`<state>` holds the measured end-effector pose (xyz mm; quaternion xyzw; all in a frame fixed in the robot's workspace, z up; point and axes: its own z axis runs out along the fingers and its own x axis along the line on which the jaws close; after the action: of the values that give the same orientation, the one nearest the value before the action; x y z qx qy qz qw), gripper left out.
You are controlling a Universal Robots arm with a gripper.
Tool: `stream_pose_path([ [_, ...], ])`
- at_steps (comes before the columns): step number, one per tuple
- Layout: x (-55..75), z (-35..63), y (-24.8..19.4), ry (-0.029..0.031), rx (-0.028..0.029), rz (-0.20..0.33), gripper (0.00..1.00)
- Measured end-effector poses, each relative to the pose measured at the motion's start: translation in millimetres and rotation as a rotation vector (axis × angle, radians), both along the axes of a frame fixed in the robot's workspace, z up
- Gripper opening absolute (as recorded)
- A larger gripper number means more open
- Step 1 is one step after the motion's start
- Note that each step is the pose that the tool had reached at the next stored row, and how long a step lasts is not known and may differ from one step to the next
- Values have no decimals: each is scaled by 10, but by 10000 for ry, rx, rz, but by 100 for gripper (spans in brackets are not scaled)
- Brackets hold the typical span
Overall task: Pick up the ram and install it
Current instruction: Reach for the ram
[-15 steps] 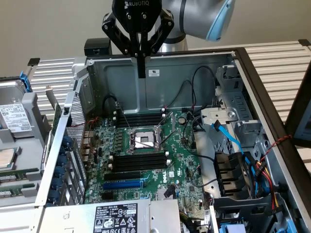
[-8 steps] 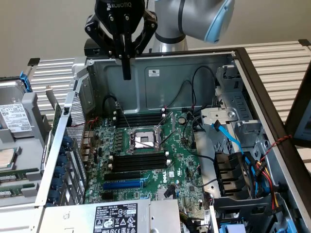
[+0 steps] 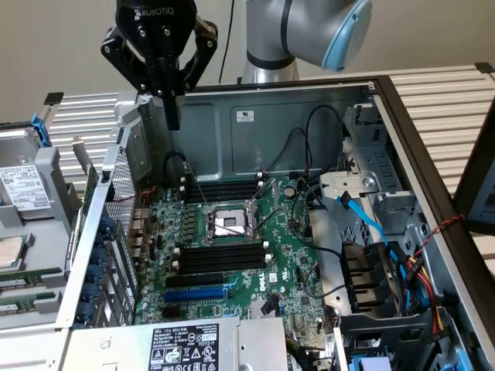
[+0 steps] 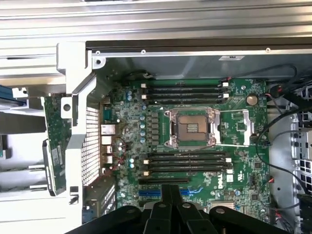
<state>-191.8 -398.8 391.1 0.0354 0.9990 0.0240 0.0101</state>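
Closest to the wrist camera is the gripper (image 4: 170, 189). Its two black fingers (image 4: 165, 195) are pressed together with nothing between them. From the exterior view I see the same thing: the gripper (image 3: 172, 120) hangs with its fingers pointing straight down, closed and holding nothing. It is over the corner of the open case (image 3: 309, 108) on the exterior view's left, and the tips are about level with the top edge of the case wall.

The ram (image 4: 56, 146) is outside the case. It is a pair of narrow green sticks in the grey tray at the exterior view's left edge, on the side of the perforated rear panel away from the motherboard (image 4: 243, 161). It is well apart from the fingers, and the panel stands between them. In the exterior view I make out a thin green edge (image 3: 90, 185) next to the perforated rear panel (image 3: 124, 205), below the fingertips and further to the exterior view's left. It is a larger card, not the ram.

Inside the case, the motherboard (image 3: 282, 255) lies flat, with the processor socket (image 4: 191, 127) near its middle. Black memory slots (image 4: 187, 163) run in two banks, one on either side of the socket. At the near edge of the exterior view, the power supply (image 3: 186, 348) shows its white label.
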Motion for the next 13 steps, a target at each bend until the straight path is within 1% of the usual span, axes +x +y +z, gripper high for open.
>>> stream_pose_path([
  [4, -181, -7, 0, 19, 0, 0, 11],
  [7, -318, -14, 0, 59, 0, 0, 11],
  [10, -455, -18, 0, 118, 0, 1, 11],
  [12, -545, -19, 0, 127, -4, -1, 11],
  [13, -583, -19, 0, 119, -12, -1, 11],
])
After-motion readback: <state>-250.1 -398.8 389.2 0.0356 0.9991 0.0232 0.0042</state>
